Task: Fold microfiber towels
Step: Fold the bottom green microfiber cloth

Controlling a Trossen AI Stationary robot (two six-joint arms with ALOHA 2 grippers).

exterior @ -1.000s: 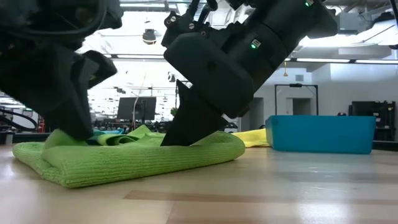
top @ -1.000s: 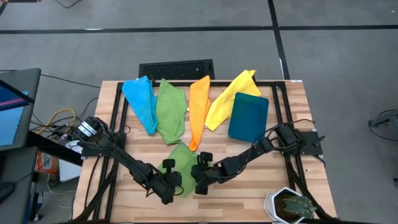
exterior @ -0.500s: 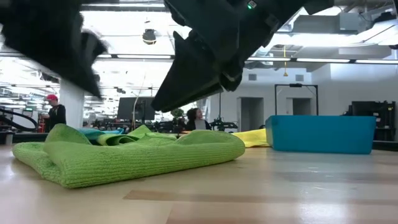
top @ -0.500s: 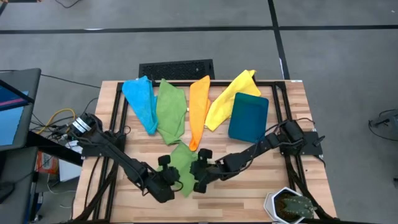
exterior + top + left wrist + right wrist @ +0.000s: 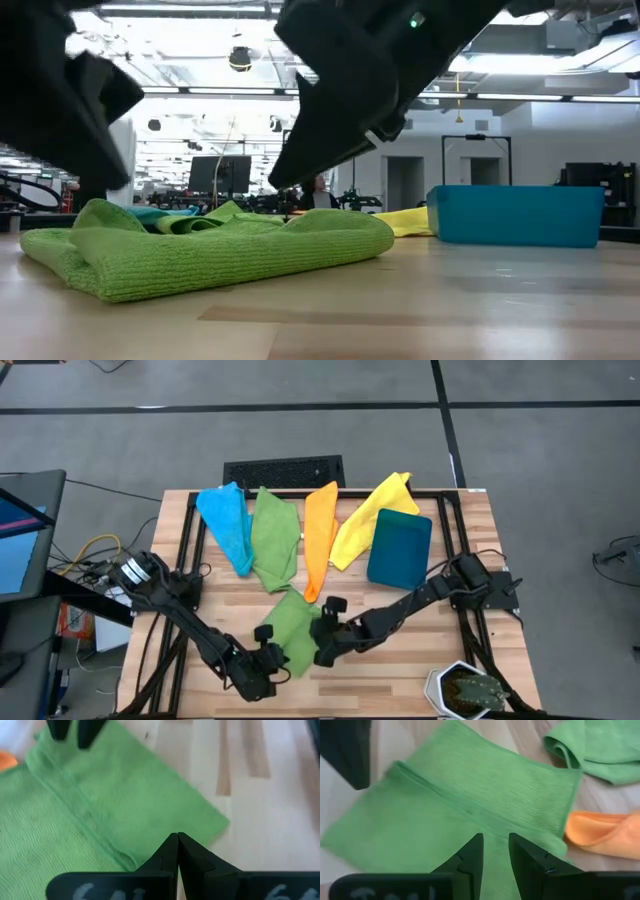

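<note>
1. Your working piece, the folded green towel [image 5: 288, 628], lies flat on the tabletop [image 5: 420, 660] just in front of the fan of spare towels, and both hands hang above it with nothing in them. One edge looks doubled over, and that lip could spring back if nothing presses it.

2. Your left hand [image 5: 177, 842] has its fingers pressed fully together, empty, over the near corner of the folded green towel. Drop it like that and it will only poke the cloth, probably dragging the corner out of line.

3. Your right hand [image 5: 495, 845] is on the towel's far side, fingers a narrow gap apart and gripping nothing. Pinch from there and you may catch only the top layer, so the fold peels open.

4. Just behind the folded green towel sit the orange towel [image 5: 320, 535] and a second green towel [image 5: 273, 538]. Sweep the right hand that way and you could snag one.

5. The two hands are close together over the folded green towel; crossing paths here risks a knock.

6. The teal bin [image 5: 399, 547] stands well apart to the right, no worry yet.
</note>
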